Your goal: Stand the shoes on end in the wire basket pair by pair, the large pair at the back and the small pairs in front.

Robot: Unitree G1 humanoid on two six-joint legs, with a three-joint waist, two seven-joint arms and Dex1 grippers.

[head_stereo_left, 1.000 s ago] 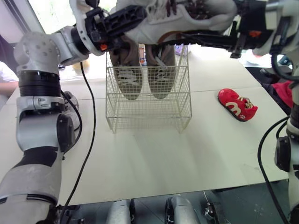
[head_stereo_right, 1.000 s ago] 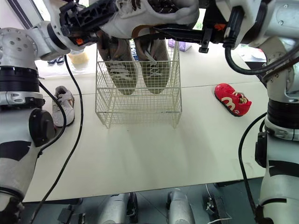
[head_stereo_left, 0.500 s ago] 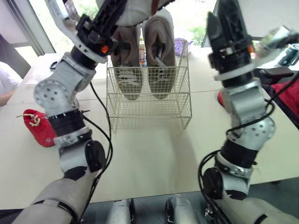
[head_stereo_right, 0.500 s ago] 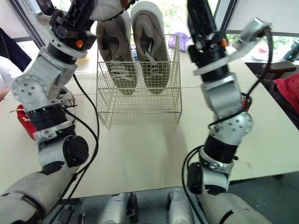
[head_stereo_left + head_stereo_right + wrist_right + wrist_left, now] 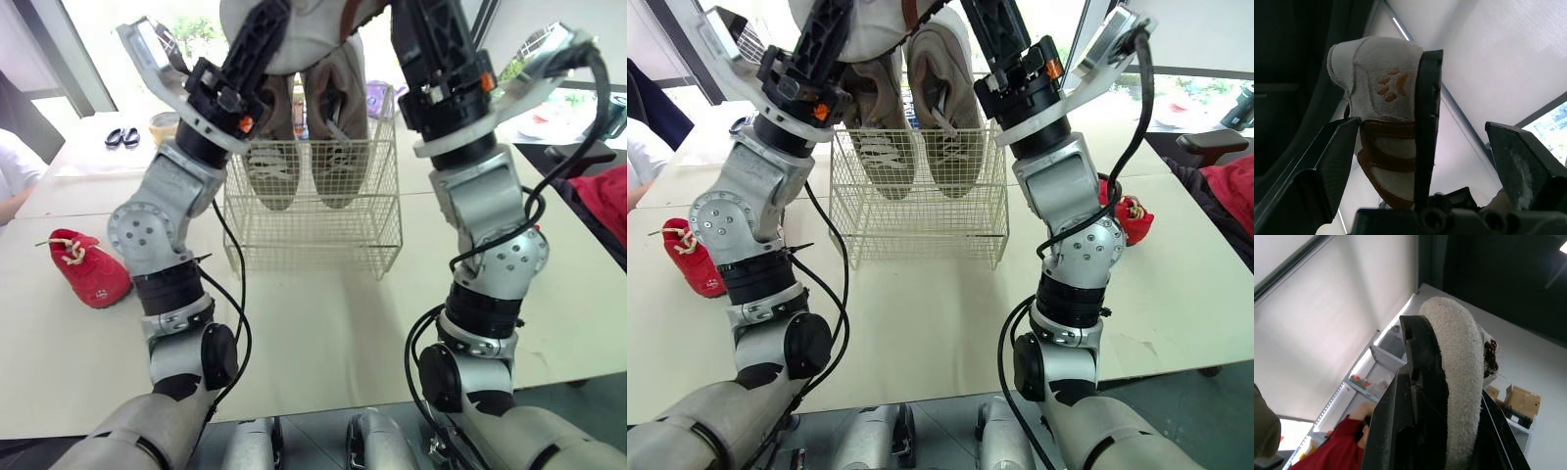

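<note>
A small white shoe (image 5: 1378, 93) with an orange paw print and brown straps is held high above the wire basket (image 5: 313, 240). My left gripper (image 5: 269, 24) is shut on it, one finger flat along its sole (image 5: 1459, 382). My right gripper (image 5: 416, 29) is raised beside it and open, its fingers (image 5: 1327, 166) standing wide on either side of the shoe's heel. A large tan pair (image 5: 269, 162) stands on end at the back of the basket. One red shoe (image 5: 88, 269) lies on the table to the left, another red shoe (image 5: 1127, 217) to the right behind my right arm.
A person (image 5: 15, 166) sits at the far left edge. Small dark items (image 5: 125, 137) and a cup (image 5: 165, 125) lie on the table behind my left arm. A purple thing (image 5: 377, 98) sits behind the basket. Red cloth (image 5: 602, 201) is at the right.
Both arms have swung from lying across the top of the view to pointing upward, lifting the white shoe. The right gripper has come back beside it. The head camera has not shifted.
</note>
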